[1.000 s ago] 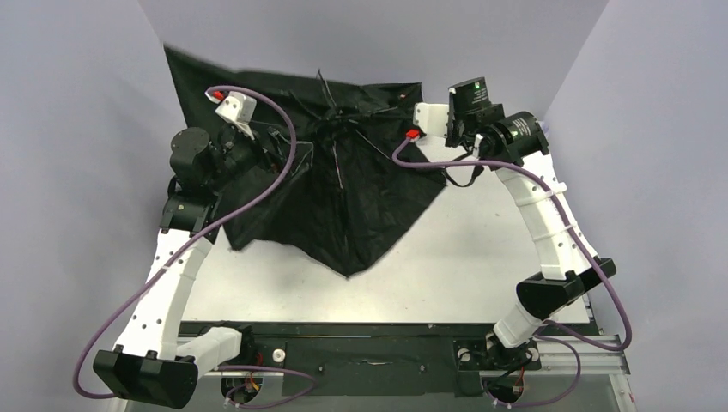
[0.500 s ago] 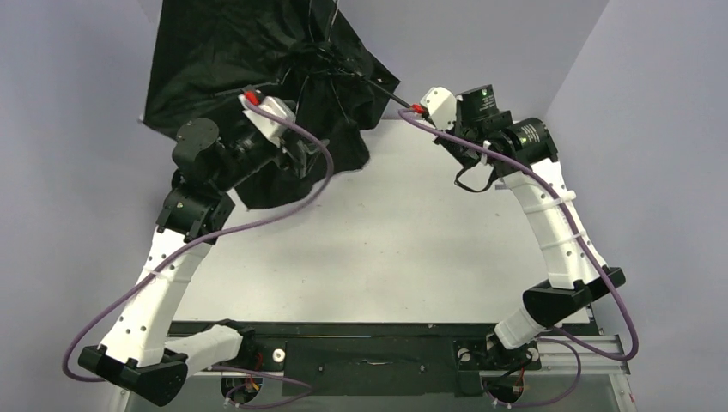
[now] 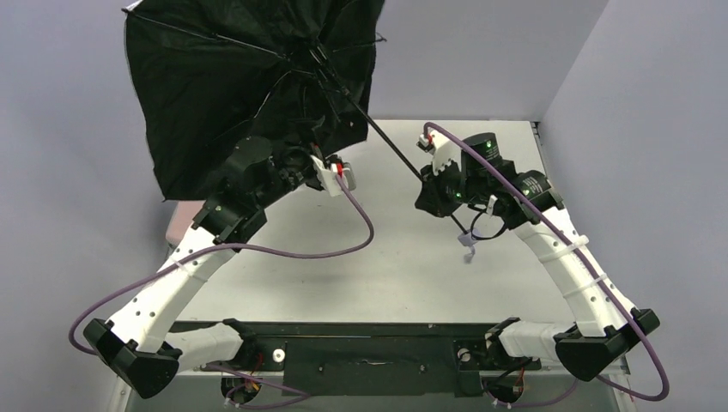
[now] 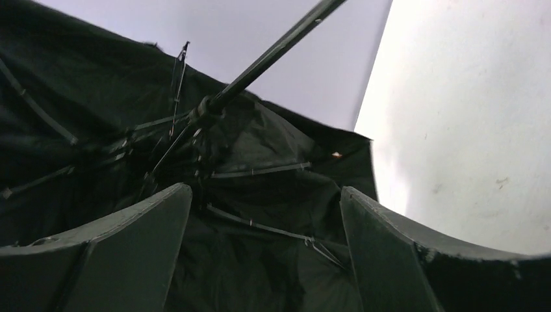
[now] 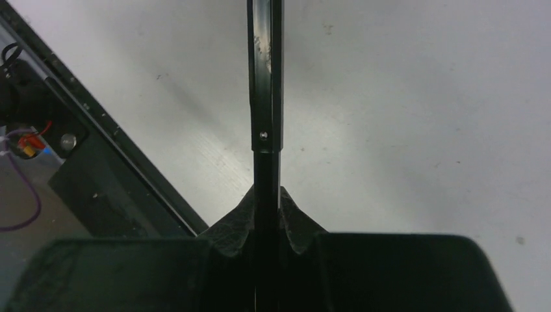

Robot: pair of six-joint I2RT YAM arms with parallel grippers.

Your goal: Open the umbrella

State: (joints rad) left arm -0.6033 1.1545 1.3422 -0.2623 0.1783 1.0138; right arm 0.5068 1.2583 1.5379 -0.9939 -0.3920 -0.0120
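The umbrella (image 3: 232, 86) is spread open at the upper left, its black inner side and ribs facing the camera. Its thin black shaft (image 3: 386, 142) slants down to my right gripper (image 3: 436, 193), which is shut on it. The right wrist view shows the shaft (image 5: 265, 78) clamped between the fingertips of that gripper (image 5: 266, 201). The small lilac handle (image 3: 468, 247) shows just below that gripper. My left gripper (image 3: 288, 161) is under the canopy's lower edge. In its wrist view the left gripper (image 4: 263, 214) is open, holding nothing, with ribs and fabric (image 4: 260, 172) beyond it.
A pale pink-beige case (image 3: 174, 227) lies at the table's left edge, partly behind my left arm. The black base rail (image 3: 378, 343) runs along the near edge. Grey walls close in the back and both sides.
The canopy has spread out more fully at the upper left. My right gripper has drawn the shaft down and nearer. My left gripper has swung right, under the canopy.
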